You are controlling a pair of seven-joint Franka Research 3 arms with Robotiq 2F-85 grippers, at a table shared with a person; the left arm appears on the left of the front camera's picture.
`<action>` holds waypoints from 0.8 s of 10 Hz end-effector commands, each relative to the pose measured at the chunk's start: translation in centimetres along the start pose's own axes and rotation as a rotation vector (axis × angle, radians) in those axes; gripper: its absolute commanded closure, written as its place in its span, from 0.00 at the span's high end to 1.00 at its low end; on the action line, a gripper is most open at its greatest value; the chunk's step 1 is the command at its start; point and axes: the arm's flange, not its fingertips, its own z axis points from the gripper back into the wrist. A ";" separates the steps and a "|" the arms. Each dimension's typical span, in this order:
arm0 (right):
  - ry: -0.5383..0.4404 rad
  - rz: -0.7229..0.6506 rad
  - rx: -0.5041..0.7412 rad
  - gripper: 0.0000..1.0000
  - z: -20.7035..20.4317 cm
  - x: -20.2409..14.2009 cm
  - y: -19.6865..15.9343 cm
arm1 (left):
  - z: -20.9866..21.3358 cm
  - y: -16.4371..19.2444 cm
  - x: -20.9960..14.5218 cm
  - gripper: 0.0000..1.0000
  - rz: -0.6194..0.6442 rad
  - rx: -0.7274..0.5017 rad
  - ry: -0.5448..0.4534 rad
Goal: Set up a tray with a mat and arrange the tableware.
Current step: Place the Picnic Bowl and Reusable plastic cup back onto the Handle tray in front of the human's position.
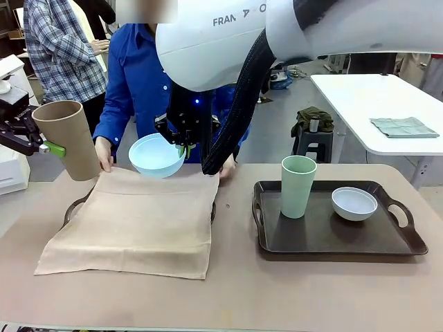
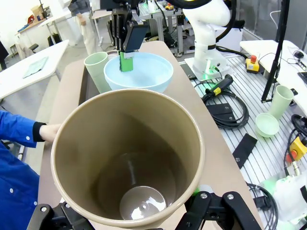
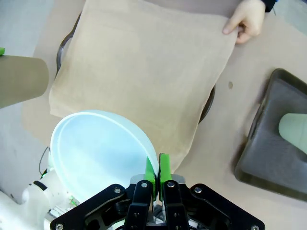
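Two cups, two bowls. Your left gripper (image 1: 48, 146) clasps the tall tan plastic cup (image 1: 64, 135) aloft. Your right gripper (image 1: 185, 147) pinches the light blue round bowl (image 1: 156, 156) shut at its rim, above the beige cloth mat (image 1: 131, 218). The pale green plastic cup (image 1: 297, 185) and small white bowl (image 1: 354, 203) stand in the dark tray (image 1: 325, 242).

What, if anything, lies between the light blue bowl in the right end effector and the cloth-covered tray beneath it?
Nothing visible does. The light blue round bowl hangs above the beige cloth mat, whose surface is bare; a person's hand holds the mat's far corner, and the tall tan plastic cup is off to one side.
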 end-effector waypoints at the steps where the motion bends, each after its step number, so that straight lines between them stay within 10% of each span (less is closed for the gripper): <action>1: -0.003 0.000 -0.002 0.00 0.1 0.0 0.0 | 0.3 0.1 0.1 0.00 -0.021 -0.010 -0.008; 8: -0.003 0.000 -0.002 0.00 0.1 0.0 0.0 | 0.3 0.1 0.1 0.00 -0.021 -0.010 -0.008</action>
